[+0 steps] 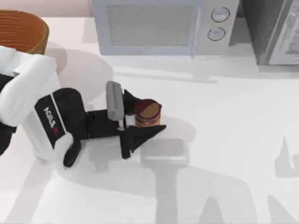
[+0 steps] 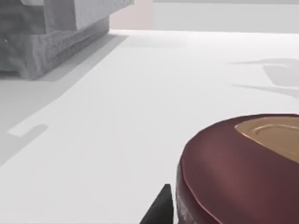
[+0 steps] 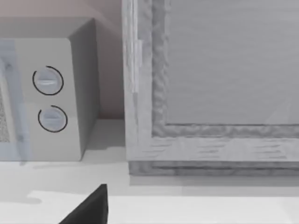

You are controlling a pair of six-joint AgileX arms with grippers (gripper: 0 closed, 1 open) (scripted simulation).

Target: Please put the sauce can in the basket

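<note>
The sauce can [image 1: 148, 113] stands upright on the worktop [image 1: 224, 140] left of its middle, sitting between the left arm's jaws [image 1: 141, 115], which are spread around it with one dark finger [image 1: 140, 135] on each side; whether they press it, I cannot tell. The basket [image 1: 21, 31] sits at the worktop's far left corner, well apart from the can. A microwave [image 1: 163, 25] stands along the far edge.

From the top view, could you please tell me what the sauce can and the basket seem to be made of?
The sauce can looks like smooth metal, hedged: glossy maroon-and-tan lid, orange-brown label. The basket looks woven wicker: matte, ribbed orange-brown wall.
</note>
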